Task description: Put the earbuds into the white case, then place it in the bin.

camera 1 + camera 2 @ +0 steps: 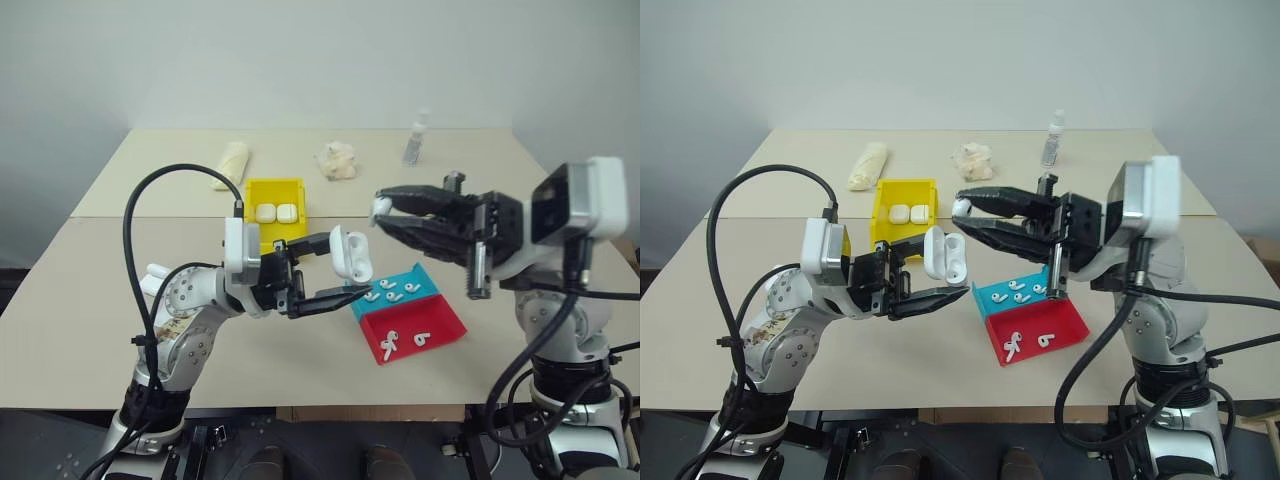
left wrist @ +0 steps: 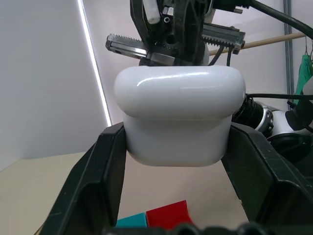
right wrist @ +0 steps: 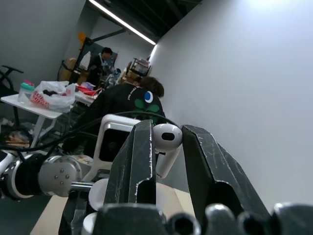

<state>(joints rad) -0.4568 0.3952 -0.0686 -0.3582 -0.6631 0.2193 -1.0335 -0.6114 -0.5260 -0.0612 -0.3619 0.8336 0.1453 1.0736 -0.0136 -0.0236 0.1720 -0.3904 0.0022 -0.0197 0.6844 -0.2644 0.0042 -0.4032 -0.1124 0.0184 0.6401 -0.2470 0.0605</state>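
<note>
Left hand (image 1: 335,272) pinches unmarked white case (image 1: 352,253); right hand (image 1: 381,214) pinches earbud (image 3: 165,141).

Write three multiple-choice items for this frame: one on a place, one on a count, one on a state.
1. Where is the open white case? A) in the left tool B) in the yellow bin C) on the red tray
2. How many cases lie in the yellow bin? A) none B) two C) four
3. What does the right tool hold? A) nothing B) a bottle C) an earbud

Answers: 1 A, the left tool's fingers clamp its body. 2 B, two white cases sit side by side inside. 3 C, an earbud is pinched at its fingertips.
</note>
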